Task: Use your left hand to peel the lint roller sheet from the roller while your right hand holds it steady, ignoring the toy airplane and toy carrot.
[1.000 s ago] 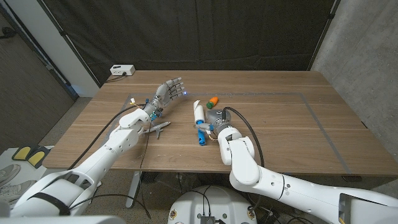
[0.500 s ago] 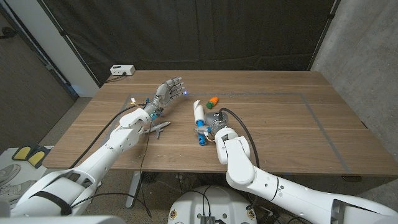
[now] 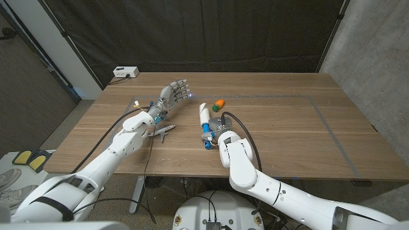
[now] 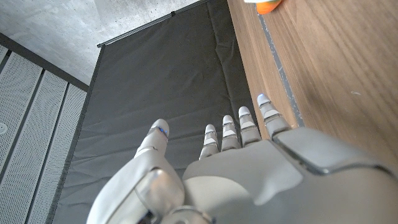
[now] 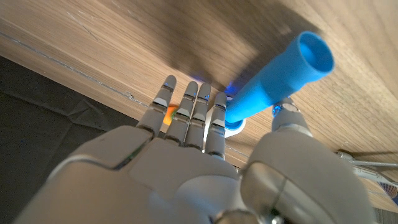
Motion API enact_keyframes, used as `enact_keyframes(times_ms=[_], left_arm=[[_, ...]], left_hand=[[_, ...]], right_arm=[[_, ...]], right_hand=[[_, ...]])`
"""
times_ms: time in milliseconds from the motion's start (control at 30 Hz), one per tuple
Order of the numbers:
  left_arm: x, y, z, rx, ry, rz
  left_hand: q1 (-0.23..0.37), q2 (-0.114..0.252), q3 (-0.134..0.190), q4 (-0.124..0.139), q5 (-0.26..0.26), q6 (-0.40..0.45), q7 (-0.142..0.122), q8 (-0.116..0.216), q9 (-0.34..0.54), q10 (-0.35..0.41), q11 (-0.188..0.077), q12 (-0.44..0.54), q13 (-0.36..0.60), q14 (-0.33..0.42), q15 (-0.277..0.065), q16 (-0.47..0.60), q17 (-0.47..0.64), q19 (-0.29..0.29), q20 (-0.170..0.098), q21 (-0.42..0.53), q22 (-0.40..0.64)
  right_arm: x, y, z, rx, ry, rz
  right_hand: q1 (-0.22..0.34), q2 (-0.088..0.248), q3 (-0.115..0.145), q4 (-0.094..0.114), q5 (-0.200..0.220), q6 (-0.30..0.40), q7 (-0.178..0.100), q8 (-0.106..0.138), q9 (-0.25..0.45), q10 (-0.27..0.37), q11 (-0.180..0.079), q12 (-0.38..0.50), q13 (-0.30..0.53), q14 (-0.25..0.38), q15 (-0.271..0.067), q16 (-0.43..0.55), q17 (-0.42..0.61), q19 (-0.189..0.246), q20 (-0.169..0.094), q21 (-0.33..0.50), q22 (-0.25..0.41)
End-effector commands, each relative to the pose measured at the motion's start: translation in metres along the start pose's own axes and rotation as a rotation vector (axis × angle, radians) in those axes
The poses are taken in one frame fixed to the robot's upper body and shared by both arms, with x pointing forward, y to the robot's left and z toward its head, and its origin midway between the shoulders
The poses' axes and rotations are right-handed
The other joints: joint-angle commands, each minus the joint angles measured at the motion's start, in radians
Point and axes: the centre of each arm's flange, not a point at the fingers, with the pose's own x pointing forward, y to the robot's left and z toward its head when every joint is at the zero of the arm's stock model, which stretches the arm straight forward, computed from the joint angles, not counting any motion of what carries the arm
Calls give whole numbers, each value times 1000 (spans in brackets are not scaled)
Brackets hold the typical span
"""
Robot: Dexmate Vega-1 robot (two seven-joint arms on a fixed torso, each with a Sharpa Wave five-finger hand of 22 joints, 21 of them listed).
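We see our right hand (image 3: 219,132) at the blue handle (image 5: 273,81) of the lint roller (image 3: 204,121). In the right wrist view the handle passes between the thumb and the fingers (image 5: 196,112), which reach alongside it; whether they press on it we cannot tell. The roller lies on the worktop (image 3: 287,128) near the middle, its white roll (image 3: 204,113) pointing away from us and the handle toward us. Just right of the roll's far end sits the toy carrot (image 3: 218,103), orange with a green end. Our left hand (image 3: 174,93) is raised over the worktop to the left of the roller, well apart from it, fingers spread and holding nothing. Beside the left wrist lies the toy airplane (image 3: 164,130). A white box (image 3: 125,72) sits at the far left corner.
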Motion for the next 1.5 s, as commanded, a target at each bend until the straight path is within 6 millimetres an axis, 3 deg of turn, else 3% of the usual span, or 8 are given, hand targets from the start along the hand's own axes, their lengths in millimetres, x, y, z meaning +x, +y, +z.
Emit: enact_keyframes(times_ms=[33, 267, 467, 900, 1033, 1267, 1333, 1500], left_arm=[[-2, 0, -1, -8, -1, -5], [-2, -1, 0, -7, 4, -9], [0, -2, 1, -1, 9, -12], [-1, -3, 3, 8, 22, -10], [-1, -3, 3, 6, 29, -11], [2, -3, 1, 0, 41, -19], [3, -3, 1, 2, 43, -22], [3, -3, 2, 4, 48, -22]], left_hand=[[-12, 3, -2, 8, -4, 4, 1, 5, 0, 4, 3, 9, 3, 1, 7, 1, 3, -8, 5, 8, 2], [-22, 1, -7, 15, -10, 4, 1, 4, 0, 5, 3, 10, 3, 0, 8, 2, 4, -8, 5, 8, 2], [-29, 0, -10, 19, -14, 3, 0, 4, 0, 4, 4, 9, 3, 1, 8, 2, 4, -8, 5, 8, 2], [-31, 2, -9, 21, -16, -1, 0, 3, -1, 3, 1, 9, 3, 2, 7, 2, 3, -9, 4, 8, 2], [-29, 4, -6, 19, -16, -3, 0, 2, -1, 2, 2, 8, 3, 2, 6, 1, 2, -10, 4, 8, 2], [-25, 7, -2, 16, -15, -4, -1, 2, -1, 2, 0, 8, 3, 6, 6, 2, 0, -10, 4, 8, 2], [-24, 7, -1, 16, -15, -5, -1, 2, -1, 2, 0, 8, 3, 6, 6, 1, 0, -10, 4, 8, 2], [-23, 8, 0, 14, -15, -6, -2, 1, -1, 2, 0, 8, 3, 7, 7, 1, -1, -10, 4, 8, 2]], right_arm=[[8, 5, -7, -43, 97, -31], [7, 5, -13, -40, 143, -57], [13, 9, -14, 25, 94, 0], [29, 29, 6, 81, -63, 43], [29, 40, 8, 132, -117, -104], [31, 43, 3, 219, -163, -234], [33, 44, 0, 242, -159, -230], [40, 45, -14, 347, -155, -239]], right_hand=[[132, 40, 37, -5, -1, 7, -28, -7, 4, -2, -27, 12, 7, 5, -97, 11, 14, 17, -21, 7, 2], [295, 74, 71, -4, -35, 9, -62, -13, 4, -10, -68, 13, 14, 3, -131, 26, 35, 32, -52, 10, 2], [154, 11, -50, 88, -83, -39, -13, -32, 6, -32, -8, -5, -1, 4, -80, 47, 67, 54, -9, 16, 5], [101, 75, -70, 127, -79, -47, -15, -25, 7, -33, -20, -9, -6, 42, -104, 65, 84, 125, -88, 59, 25], [195, 129, 15, 116, -66, 82, -24, 9, 7, 112, -46, 58, 19, 296, -175, 237, 212, 230, -148, 185, 100], [349, 128, 96, 137, -76, 293, 1, 3, 60, 418, -82, 308, 220, 609, -179, 660, 741, 367, -223, 616, 393], [351, 123, 104, 158, -72, 296, 4, 2, 92, 443, -77, 366, 293, 664, -178, 725, 850, 388, -238, 689, 419], [276, 126, 125, 290, -58, 274, -7, 26, 206, 488, -88, 541, 545, 742, -174, 830, 937, 407, -243, 838, 460]])
